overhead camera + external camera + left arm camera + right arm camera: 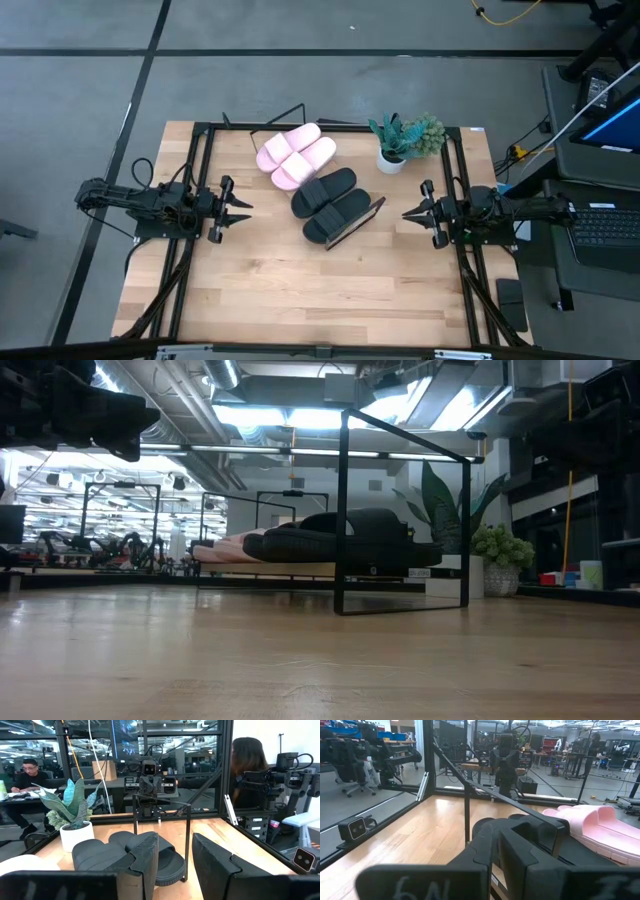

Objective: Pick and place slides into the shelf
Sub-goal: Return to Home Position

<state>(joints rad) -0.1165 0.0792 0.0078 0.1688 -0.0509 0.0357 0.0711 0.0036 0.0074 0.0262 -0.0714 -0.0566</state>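
- L arm lay low over the left side of the table [300, 290]. The left gripper [243, 209] pointed at the middle, fingers a bit apart, w/ nothing in them.
- R arm lay across from it. The right gripper [408, 213] pointed back at it, fingers looked shut, w/ nothing in them.
- Between the two, apart from both, the shelf [365, 220] sat slanted on its black wire frame.
- Two black slides [324, 190] lay side by side on the shelf's near end.
- Two pink slides [295, 155] lay just behind them, on the far end.
- A plant [405, 135] in a white pot stood near the back edge, right of the shelf.
- Past the table, a person [25, 772] sat at a desk.
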